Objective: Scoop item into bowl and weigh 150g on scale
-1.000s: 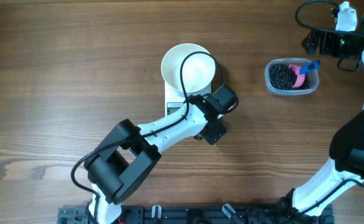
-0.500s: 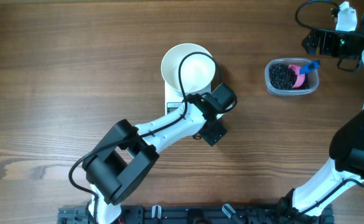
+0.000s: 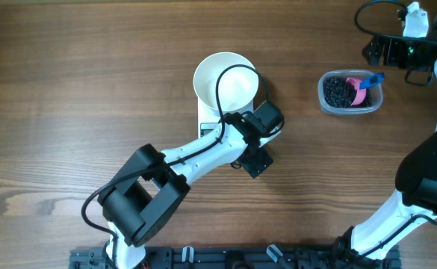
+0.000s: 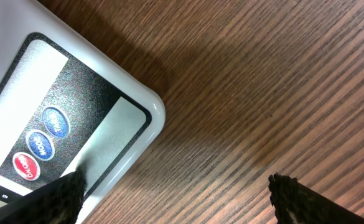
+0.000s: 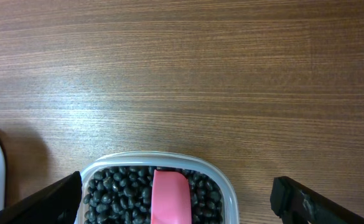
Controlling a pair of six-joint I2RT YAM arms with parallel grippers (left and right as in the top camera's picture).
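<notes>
See left gripper (image 4: 175, 202) spread wide, nothing betw. its fingers, low over table (image 3: 69, 90) at scale's (image 4: 76, 106) front corner. Find one fingertip (image 4: 60, 196) over scale's edge by red & blue buttons (image 4: 38, 146), other over bare wood. In overhead view, find white bowl (image 3: 225, 81) sitting on scale's far end, approx 11 o'clock from left gripper. See right gripper (image 5: 178, 202) also spread wide, gripping nothing, hanging near clear tub (image 3: 350, 110) at its 1 o'clock. Find beans (image 3: 338, 91) heaped in tub, approx 3 o'clock from bowl, well apart from it. Spot pink scoop (image 3: 361, 91) w/ blue handle resting in beans toward tub's 3 o'clock side.
</notes>
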